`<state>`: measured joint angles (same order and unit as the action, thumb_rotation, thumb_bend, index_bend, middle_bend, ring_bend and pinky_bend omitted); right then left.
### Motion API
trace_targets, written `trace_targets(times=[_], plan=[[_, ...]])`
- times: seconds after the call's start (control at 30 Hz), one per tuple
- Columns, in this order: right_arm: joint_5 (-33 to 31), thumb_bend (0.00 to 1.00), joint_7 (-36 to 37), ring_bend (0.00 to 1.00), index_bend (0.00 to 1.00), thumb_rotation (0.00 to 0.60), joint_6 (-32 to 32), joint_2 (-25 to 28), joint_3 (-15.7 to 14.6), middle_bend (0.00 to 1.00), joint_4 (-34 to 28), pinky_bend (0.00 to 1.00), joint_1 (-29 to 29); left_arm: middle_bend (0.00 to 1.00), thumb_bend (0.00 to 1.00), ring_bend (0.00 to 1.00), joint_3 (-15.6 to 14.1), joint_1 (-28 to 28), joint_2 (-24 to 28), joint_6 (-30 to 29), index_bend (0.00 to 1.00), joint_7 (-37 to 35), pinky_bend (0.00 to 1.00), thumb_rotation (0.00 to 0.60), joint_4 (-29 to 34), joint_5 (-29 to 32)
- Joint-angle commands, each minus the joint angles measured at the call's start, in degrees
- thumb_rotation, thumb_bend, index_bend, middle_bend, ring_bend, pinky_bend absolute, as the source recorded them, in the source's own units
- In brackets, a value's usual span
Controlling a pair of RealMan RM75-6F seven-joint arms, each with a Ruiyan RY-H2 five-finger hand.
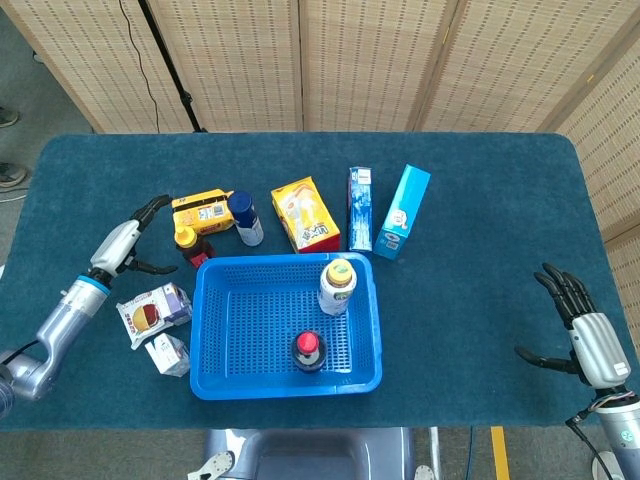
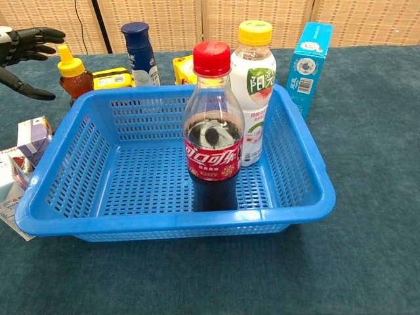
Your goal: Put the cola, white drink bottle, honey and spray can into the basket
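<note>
The left hand (image 1: 128,240) hung just left of the honey (image 1: 187,243), holding nothing, its fingers spread with the thumb set apart from the rest. That posture read as an approach shaped for a side grasp on the squat bottle. In the chest view its fingertips (image 2: 39,34) showed near the honey's yellow cap without touching it. The right hand (image 1: 588,332) rested far off by the table's right edge, likewise released and empty, probably parked clear of the work.

The honey stood upright outside the basket (image 1: 215,330), close to its back left corner, with a yellow box (image 1: 201,212) behind it. Just right of that stood the spray can (image 1: 245,217), dark blue cap up, also outside the basket. Inside, the cola (image 1: 308,351) stood near the front wall and the white drink bottle (image 1: 337,285) in the back right corner, both upright, so half the task looked done. The honey and the can being on the left probably explained why the left hand was the one reaching.

Other goods lay around: a yellow snack bag (image 1: 305,214), a narrow blue box (image 1: 360,208) and a light blue carton (image 1: 402,212) behind the basket, and two small packets (image 1: 155,308) to its left.

The table (image 1: 480,200) was covered in dark teal cloth. Behind it stood woven folding screens (image 1: 360,60).
</note>
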<state>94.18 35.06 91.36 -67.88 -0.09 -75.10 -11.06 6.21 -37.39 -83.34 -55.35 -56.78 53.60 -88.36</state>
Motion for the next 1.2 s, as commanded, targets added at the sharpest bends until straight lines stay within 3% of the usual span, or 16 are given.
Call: trace_targets(times=[0.03,0.23,0.3,0.37,0.43,0.53,0.67,0.77,0.97,1.13,1.2], plan=[[-0.10,0.00,0.11,0.00,0.00,0.600,-0.22,0.03,0.14,0.00,0.09,0.00,0.06,0.00,0.06,0.00,0.61,-1.66,-1.76,1.43,0.00,0.43,0.00,0.600,-1.11,1.21],[0.00,0.00,0.56,0.00,0.00,0.600,-0.09,0.02,0.47,0.00,0.10,0.00,0.29,0.00,0.06,0.00,0.51,-3.54,-3.42,3.62,0.00,3.04,0.02,0.600,-1.25,2.12],[0.02,0.00,0.74,0.00,0.00,0.600,-0.03,0.06,0.56,0.00,0.04,0.00,0.35,0.00,0.07,0.00,0.66,-3.84,-4.08,4.29,0.00,3.77,0.07,0.600,-1.26,2.84],[0.01,0.00,0.81,0.00,0.00,0.600,0.04,0.09,0.67,0.00,0.03,0.00,0.45,0.00,0.16,0.01,0.88,-3.93,-4.90,4.51,0.03,4.96,0.18,0.600,-1.57,3.62],[-0.01,0.00,1.20,0.00,0.00,0.600,0.17,0.14,0.79,0.00,0.01,0.00,0.56,0.04,0.31,0.07,1.19,-3.77,-6.04,4.10,0.14,7.13,0.28,0.600,-2.28,4.50],[-0.05,0.00,1.95,0.00,0.00,0.600,0.20,0.25,0.96,0.00,0.04,0.00,0.60,0.22,0.53,0.23,2.23,-3.28,-7.67,2.96,0.37,9.15,0.39,0.600,-3.46,6.18],[-0.05,0.00,2.76,0.00,0.00,0.600,0.27,0.31,1.17,0.00,0.25,0.00,0.66,0.44,0.65,0.41,3.78,-2.40,-9.97,0.50,0.63,11.33,0.48,0.600,-5.83,8.22],[-0.15,0.00,3.20,0.00,0.00,0.600,0.22,0.27,1.34,0.00,0.41,0.00,0.68,0.50,0.68,0.47,4.06,-2.03,-10.54,-0.43,0.70,11.19,0.51,0.600,-6.75,8.53],[-0.23,0.00,2.82,0.00,0.00,0.600,0.21,0.15,1.66,0.00,0.40,0.00,0.74,0.51,0.67,0.48,4.46,-1.03,-8.44,-3.95,0.72,7.67,0.52,0.600,-4.48,7.45],[-0.20,0.00,2.65,0.00,0.00,0.600,-0.07,0.12,1.70,0.00,0.14,0.00,0.76,0.51,0.66,0.47,4.88,0.65,-0.80,-10.22,0.71,4.68,0.52,0.600,4.09,4.53],[-0.10,0.00,2.51,0.00,0.00,0.600,-0.02,0.11,1.70,0.00,-0.02,0.00,0.83,0.51,0.65,0.47,5.61,2.35,4.98,-14.63,0.70,3.55,0.52,0.600,10.24,3.18]])
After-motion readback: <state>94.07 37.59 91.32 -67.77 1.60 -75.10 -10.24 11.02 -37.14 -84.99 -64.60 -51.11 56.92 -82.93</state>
